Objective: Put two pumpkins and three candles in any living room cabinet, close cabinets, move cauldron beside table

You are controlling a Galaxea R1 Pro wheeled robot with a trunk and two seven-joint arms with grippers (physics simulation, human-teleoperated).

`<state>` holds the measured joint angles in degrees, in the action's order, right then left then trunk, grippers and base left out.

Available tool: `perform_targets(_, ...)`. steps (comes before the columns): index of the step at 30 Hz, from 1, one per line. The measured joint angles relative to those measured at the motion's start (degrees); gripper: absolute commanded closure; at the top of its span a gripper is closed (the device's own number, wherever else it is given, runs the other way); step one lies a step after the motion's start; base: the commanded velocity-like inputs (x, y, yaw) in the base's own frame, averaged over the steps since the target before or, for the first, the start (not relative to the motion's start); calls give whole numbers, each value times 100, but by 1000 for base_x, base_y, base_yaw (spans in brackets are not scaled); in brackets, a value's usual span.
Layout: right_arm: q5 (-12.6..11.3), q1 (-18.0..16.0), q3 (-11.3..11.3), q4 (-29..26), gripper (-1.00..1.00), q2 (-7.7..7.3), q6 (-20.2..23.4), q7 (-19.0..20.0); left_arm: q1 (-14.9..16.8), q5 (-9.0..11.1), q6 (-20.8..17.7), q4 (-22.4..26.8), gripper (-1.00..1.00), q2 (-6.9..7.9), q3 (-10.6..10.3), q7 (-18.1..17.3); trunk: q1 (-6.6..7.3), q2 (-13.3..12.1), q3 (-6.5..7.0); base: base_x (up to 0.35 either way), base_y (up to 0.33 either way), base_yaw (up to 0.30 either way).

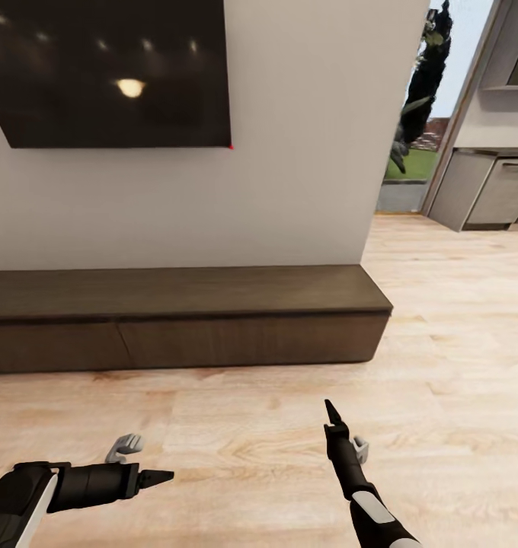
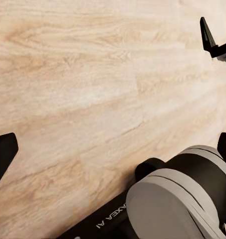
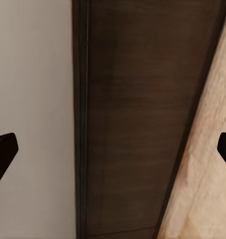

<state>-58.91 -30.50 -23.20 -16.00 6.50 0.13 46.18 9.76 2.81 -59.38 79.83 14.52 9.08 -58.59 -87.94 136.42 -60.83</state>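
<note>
Cabinet (image 1: 213,312) against wall (image 1: 305,152) below dark TV (image 1: 107,68), long axis running along wall, drawers shut. Left gripper (image 2: 113,149) & right gripper (image 3: 113,149) over wood floor (image 1: 251,426) before cabinet, both spread wide, empty. "AXEA AI" readable on robot arm (image 2: 113,219).

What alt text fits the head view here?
A long low dark wood cabinet with closed drawers runs along a white wall under a black TV. Both arms reach over pale wood floor, left gripper and right gripper empty.
</note>
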Motion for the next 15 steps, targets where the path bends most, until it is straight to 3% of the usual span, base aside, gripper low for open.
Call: perform_targets(15, -24, 0, 0, 0, -100, 1, 30, 26, 0, 0, 5, -3, -100, -2, -4, 11, 0, 0, 0, 330, 0, 0)
